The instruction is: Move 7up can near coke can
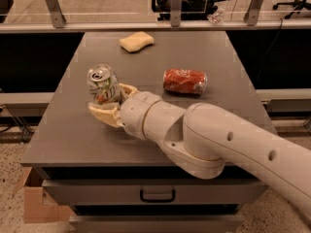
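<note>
The 7up can (102, 84), silver-white with a green and red logo, is held slightly tilted just above the left middle of the grey table (63, 140). My gripper (110, 102) is shut on its lower part, with cream fingers (103, 114) on both sides of it. The coke can (184, 81), red with white lettering, lies on its side to the right of the 7up can, with a gap of about one can length between them. My arm comes in from the lower right.
A yellow sponge (136, 41) lies at the table's far middle. A drawer with a handle (158, 195) is below the table's front edge. A cardboard box (36, 205) sits on the floor at lower left. A railing and chairs are behind the table.
</note>
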`<state>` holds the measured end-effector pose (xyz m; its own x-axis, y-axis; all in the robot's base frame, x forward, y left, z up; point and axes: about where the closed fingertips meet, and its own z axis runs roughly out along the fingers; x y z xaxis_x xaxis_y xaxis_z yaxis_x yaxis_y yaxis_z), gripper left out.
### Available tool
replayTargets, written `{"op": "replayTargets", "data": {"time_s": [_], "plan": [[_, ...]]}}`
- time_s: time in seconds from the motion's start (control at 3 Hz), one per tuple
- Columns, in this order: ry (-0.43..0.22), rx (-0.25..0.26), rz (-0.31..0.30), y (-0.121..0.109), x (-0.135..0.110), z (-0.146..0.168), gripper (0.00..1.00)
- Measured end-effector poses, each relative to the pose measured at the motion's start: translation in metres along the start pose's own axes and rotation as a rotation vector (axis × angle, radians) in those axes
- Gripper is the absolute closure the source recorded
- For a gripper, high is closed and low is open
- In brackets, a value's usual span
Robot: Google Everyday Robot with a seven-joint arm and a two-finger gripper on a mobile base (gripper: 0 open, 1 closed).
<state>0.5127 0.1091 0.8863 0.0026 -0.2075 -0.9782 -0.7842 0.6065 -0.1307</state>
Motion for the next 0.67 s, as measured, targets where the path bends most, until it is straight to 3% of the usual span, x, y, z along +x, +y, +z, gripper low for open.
{"op": "replayTargets", "data": {"time_s": [0.33, 0.67], "plan": [[0.049, 0.059, 0.028, -0.006, 0.012, -0.031, 1.00], [0.057, 0.131, 0.042, -0.016, 0.018, -0.056, 1.00]]}}
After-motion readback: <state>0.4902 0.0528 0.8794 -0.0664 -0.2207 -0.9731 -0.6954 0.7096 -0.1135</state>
